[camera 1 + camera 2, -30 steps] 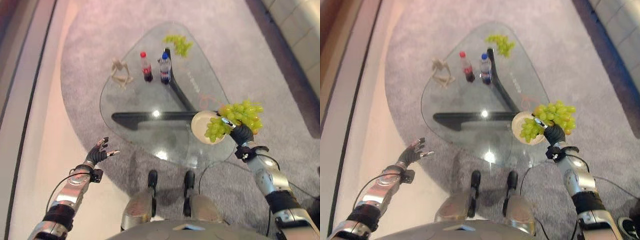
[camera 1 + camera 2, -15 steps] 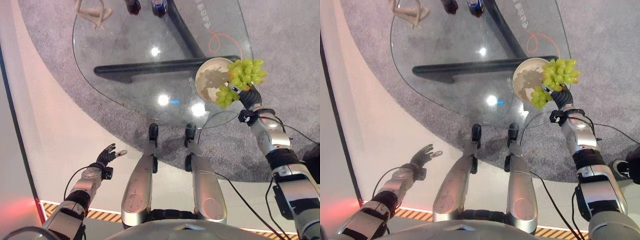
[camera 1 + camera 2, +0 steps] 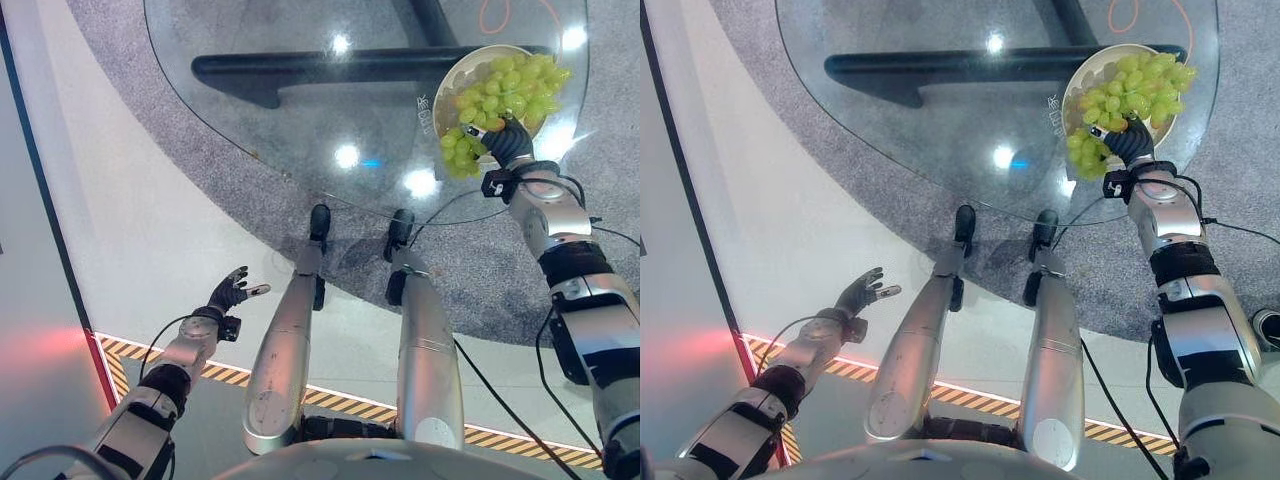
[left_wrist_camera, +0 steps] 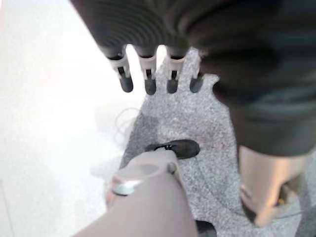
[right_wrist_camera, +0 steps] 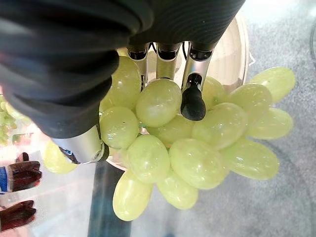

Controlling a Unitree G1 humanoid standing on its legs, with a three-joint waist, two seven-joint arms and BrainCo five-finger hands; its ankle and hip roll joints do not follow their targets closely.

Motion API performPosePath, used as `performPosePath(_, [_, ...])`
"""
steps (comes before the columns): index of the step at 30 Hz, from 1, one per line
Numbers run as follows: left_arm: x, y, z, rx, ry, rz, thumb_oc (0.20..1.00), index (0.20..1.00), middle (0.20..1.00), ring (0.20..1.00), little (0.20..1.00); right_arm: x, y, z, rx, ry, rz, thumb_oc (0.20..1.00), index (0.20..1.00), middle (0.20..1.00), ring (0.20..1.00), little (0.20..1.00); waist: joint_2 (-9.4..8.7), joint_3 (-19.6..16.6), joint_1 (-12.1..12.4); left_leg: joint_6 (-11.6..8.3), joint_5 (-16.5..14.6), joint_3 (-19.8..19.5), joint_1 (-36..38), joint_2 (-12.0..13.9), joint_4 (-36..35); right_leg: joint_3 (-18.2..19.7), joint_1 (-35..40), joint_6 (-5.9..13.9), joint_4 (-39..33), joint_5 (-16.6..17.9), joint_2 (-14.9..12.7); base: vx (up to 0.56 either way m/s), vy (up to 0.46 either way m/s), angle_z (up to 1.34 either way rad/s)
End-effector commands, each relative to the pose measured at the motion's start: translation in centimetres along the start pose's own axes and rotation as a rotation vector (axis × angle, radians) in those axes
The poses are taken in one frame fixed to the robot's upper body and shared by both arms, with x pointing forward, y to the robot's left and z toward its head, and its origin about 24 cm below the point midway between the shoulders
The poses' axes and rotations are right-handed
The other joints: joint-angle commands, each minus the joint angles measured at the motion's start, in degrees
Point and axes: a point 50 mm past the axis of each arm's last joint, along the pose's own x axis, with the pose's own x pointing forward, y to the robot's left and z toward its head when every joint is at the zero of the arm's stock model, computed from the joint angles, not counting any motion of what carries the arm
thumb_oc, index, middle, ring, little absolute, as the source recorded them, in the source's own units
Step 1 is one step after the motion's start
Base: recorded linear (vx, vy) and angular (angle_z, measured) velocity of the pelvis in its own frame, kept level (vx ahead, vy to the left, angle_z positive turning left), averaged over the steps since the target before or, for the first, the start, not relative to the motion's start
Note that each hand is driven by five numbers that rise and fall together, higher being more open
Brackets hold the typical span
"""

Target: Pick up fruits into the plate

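A bunch of green grapes (image 3: 500, 100) hangs over the cream plate (image 3: 452, 82) on the right edge of the glass table (image 3: 300, 130); some grapes droop past the plate's near rim. My right hand (image 3: 508, 142) is shut on the bunch from above. In the right wrist view its fingers (image 5: 193, 101) and thumb curl round the grapes (image 5: 197, 148), with the plate (image 5: 237, 44) behind. My left hand (image 3: 230, 293) hovers open over the pale floor at lower left, far from the table, fingers (image 4: 148, 84) straight.
The table's dark base bar (image 3: 320, 66) shows through the glass. Grey carpet (image 3: 500, 270) lies under the table, pale floor (image 3: 130, 200) to the left, and a yellow-black striped line (image 3: 330, 398) crosses the floor near me.
The camera has tilted down and nearer, so the table slid up in view. My right hand has lowered the grapes towards the plate. The left hand stays open.
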Motion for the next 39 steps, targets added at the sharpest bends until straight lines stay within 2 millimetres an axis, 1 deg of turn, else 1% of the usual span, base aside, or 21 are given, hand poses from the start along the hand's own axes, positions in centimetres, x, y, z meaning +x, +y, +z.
performPosePath(1, [-0.7, 0.0, -1.5, -0.026, 0.035, 0.013, 1.0, 1.0, 1.0, 1.0, 1.0, -0.4, -1.9, -0.6, -0.133, 0.047, -0.059, 0.2, 0.2, 0.2, 0.2, 0.2, 2.8, -2.2, -0.2, 2.48, -6.5, 0.9, -1.9, -2.4, 7.2, -2.5, 0.9, 2.06, 1.1, -0.7, 1.2, -0.01, 0.035, 0.03])
performPosePath(2, [-0.6, -0.1, -1.5, -0.028, 0.035, 0.011, 1.0, 1.0, 1.0, 1.0, 1.0, -0.3, -1.8, -0.6, -0.149, 0.067, -0.063, 0.2, 0.2, 0.2, 0.2, 0.2, 2.9, -2.2, -0.1, 2.44, -6.5, 0.9, -2.2, -2.5, 7.3, -2.5, 0.6, 2.09, 1.1, -0.6, 1.1, -0.01, 0.043, 0.01])
performPosePath(3, [-0.6, -0.1, -1.5, -0.028, 0.034, 0.009, 1.0, 1.0, 1.0, 1.0, 1.0, -0.2, -1.8, -0.7, -0.157, 0.093, -0.066, 0.473, 0.473, 0.473, 0.473, 0.473, 3.01, -2.2, 0.0, 2.46, -6.4, 0.9, -2.2, -2.5, 7.2, -2.5, 0.5, 2.08, 1.1, -0.5, 1.1, 0.0, 0.038, 0.0])
performPosePath(4, [-0.6, -0.2, -1.4, -0.028, 0.032, 0.007, 1.0, 1.0, 1.0, 1.0, 1.0, -0.1, -1.7, -0.8, -0.149, 0.113, -0.072, 1.0, 1.0, 1.0, 1.0, 1.0, 3.09, -2.2, 0.2, 2.48, -6.4, 0.8, -2.4, -2.5, 7.3, -2.5, 0.3, 2.08, 1.2, -0.5, 1.1, 0.0, 0.0, 0.0])
performPosePath(8, [-0.5, -0.5, -1.2, -0.022, 0.025, 0.0, 1.0, 1.0, 1.0, 1.0, 1.0, 0.2, -1.9, -1.2, -0.139, 0.153, -0.094, 1.0, 1.0, 1.0, 1.0, 1.0, 3.24, -2.2, 0.6, 2.59, -6.5, 0.8, -2.7, -2.7, 7.3, -2.7, 0.1, 2.03, 1.2, -0.5, 1.1, 0.0, 0.004, 0.01])
performPosePath(11, [-0.4, -0.6, -1.0, -0.021, 0.019, -0.004, 1.0, 1.0, 1.0, 1.0, 1.0, 0.2, -2.4, -1.5, -0.138, 0.199, -0.117, 1.0, 1.0, 1.0, 1.0, 1.0, 3.36, -2.2, 0.9, 2.74, -6.3, 0.7, -2.7, -2.9, 7.1, -2.8, 0.1, 2.08, 1.0, -0.2, 1.2, -0.01, 0.011, 0.07])
performPosePath(16, [-0.6, -0.6, -1.2, -0.032, 0.024, -0.018, 1.0, 1.0, 1.0, 1.0, 1.0, 0.0, -3.3, -2.1, -0.151, 0.247, -0.158, 1.0, 1.0, 1.0, 1.0, 1.0, 3.35, -2.2, 1.0, 2.92, -6.3, 0.7, -2.0, -3.0, 6.7, -2.8, 0.4, 2.11, 0.7, 0.0, 1.3, 0.0, 0.016, 0.04])
performPosePath(23, [-0.8, -0.4, -1.3, -0.043, 0.02, -0.044, 1.0, 1.0, 1.0, 1.0, 1.0, -0.6, -4.6, -3.0, -0.227, 0.289, -0.232, 1.0, 1.0, 1.0, 1.0, 1.0, 2.26, -2.2, 0.6, 3.3, -6.2, 1.0, 0.5, -2.5, 5.1, -2.6, 2.7, 2.21, -0.5, 0.3, 2.2, 0.0, 0.001, 0.01])
performPosePath(26, [-0.8, -0.4, -1.3, -0.045, 0.019, -0.045, 1.0, 1.0, 1.0, 1.0, 1.0, -0.7, -4.8, -3.1, -0.227, 0.29, -0.237, 1.0, 1.0, 1.0, 1.0, 1.0, 2.09, -2.2, 0.5, 3.36, -6.1, 1.1, 1.2, -2.5, 4.7, -2.5, 3.3, 2.27, -0.8, 0.3, 2.3, 0.0, 0.0, 0.0])
performPosePath(27, [-0.8, -0.2, -1.4, -0.051, 0.018, -0.044, 1.0, 1.0, 1.0, 1.0, 1.0, -0.9, -5.0, -3.3, -0.226, 0.284, -0.238, 1.0, 1.0, 1.0, 1.0, 1.0, 1.73, -2.2, 0.2, 3.43, -6.1, 1.2, 2.3, -2.4, 4.2, -2.4, 4.2, 2.3, -1.3, 0.4, 2.6, 0.0, 0.0, 0.0])
performPosePath(32, [-0.9, 0.1, -1.7, -0.05, 0.034, -0.03, 1.0, 1.0, 1.0, 1.0, 1.0, -1.4, -4.9, -3.8, -0.227, 0.265, -0.234, 1.0, 1.0, 1.0, 1.0, 1.0, 0.71, -2.2, -0.4, 3.52, -6.0, 1.4, 6.1, -2.0, 2.3, -2.0, 7.6, 2.54, -2.5, 0.4, 3.1, -0.01, 0.028, -0.07])
performPosePath(33, [-0.9, 0.3, -1.8, -0.05, 0.042, -0.024, 1.0, 1.0, 1.0, 1.0, 1.0, -1.6, -4.8, -4.0, -0.227, 0.255, -0.234, 1.0, 1.0, 1.0, 1.0, 1.0, 0.27, -2.2, -0.6, 3.62, -6.0, 1.5, 7.8, -1.8, 1.5, -1.9, 9.0, 2.61, -3.1, 0.3, 3.2, -0.01, 0.023, -0.08])
performPosePath(35, [-0.9, 0.5, -2.0, -0.052, 0.048, -0.02, 1.0, 1.0, 1.0, 1.0, 1.0, -1.7, -4.8, -4.0, -0.227, 0.247, -0.233, 1.0, 1.0, 1.0, 1.0, 1.0, -0.02, -2.2, -0.8, 3.66, -6.0, 1.6, 8.6, -1.7, 1.2, -1.8, 9.8, 2.63, -3.4, 0.4, 3.3, -0.01, 0.024, -0.06])
performPosePath(39, [-1.0, 1.1, -2.5, -0.062, 0.081, -0.004, 1.0, 1.0, 1.0, 1.0, 1.0, -2.3, -4.7, -4.4, -0.243, 0.232, -0.229, 1.0, 1.0, 1.0, 1.0, 1.0, -1.15, -2.2, -1.4, 3.68, -6.3, 2.1, 13.3, -1.2, -0.3, -1.5, 14.3, 2.84, -4.6, 0.1, 3.2, 0.0, 0.033, -0.07])
